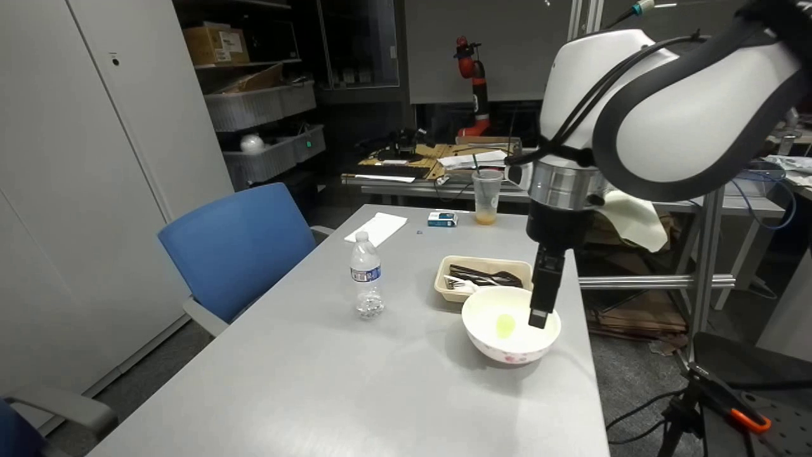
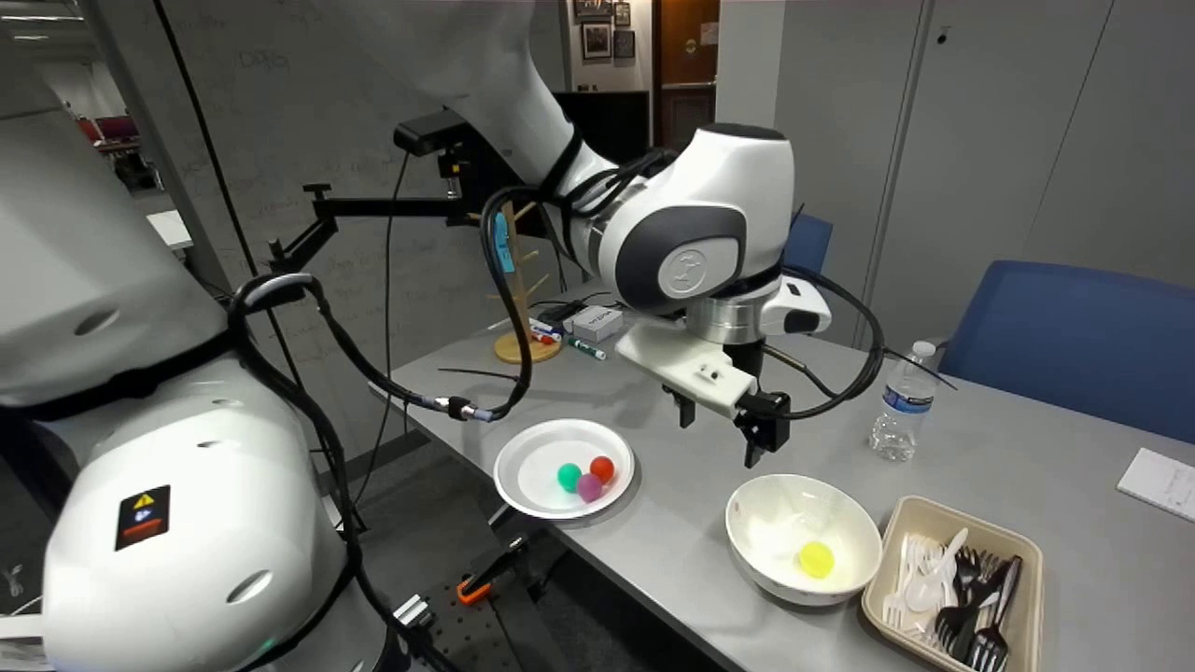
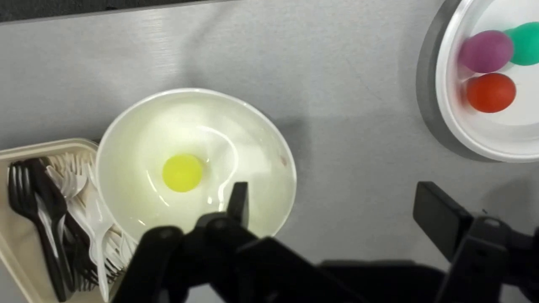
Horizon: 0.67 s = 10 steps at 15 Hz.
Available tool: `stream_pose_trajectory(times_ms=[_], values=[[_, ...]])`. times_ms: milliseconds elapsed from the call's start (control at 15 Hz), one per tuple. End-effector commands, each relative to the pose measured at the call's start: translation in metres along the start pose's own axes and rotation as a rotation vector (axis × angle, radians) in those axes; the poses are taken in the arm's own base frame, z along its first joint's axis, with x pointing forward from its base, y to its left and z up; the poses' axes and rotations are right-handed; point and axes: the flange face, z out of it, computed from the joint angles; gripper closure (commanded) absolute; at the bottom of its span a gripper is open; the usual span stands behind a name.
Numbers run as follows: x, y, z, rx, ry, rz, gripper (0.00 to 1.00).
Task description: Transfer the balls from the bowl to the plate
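Observation:
One yellow ball (image 3: 182,173) lies at the bottom of the white bowl (image 3: 257,139), and both exterior views show it there too. The white plate (image 2: 546,448) holds a green ball (image 2: 569,477), a red ball (image 2: 602,469) and a purple ball (image 2: 589,487), close together. My gripper (image 3: 332,193) is wide open with grey table and part of the bowl visible between its fingers. It hangs above the table, between bowl and plate; in the wrist view its left finger (image 3: 239,202) overlaps the bowl's right part. In an exterior view the gripper (image 2: 719,441) is higher than the bowl's rim.
A beige tray (image 2: 1030,597) of black and white plastic cutlery stands against the bowl's side. A clear water bottle (image 2: 902,411) is upright on the table nearby. Farther off are a wooden stand (image 2: 516,347), a white box (image 2: 596,322) and a plastic cup (image 1: 487,197).

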Motion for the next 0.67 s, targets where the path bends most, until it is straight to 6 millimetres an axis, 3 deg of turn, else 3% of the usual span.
stream_pose_trajectory(times_ms=[0, 600], values=[[0.024, 0.026, 0.029, -0.021, 0.0, 0.061, 0.0], [0.058, 0.085, 0.091, -0.047, 0.009, 0.198, 0.0]])
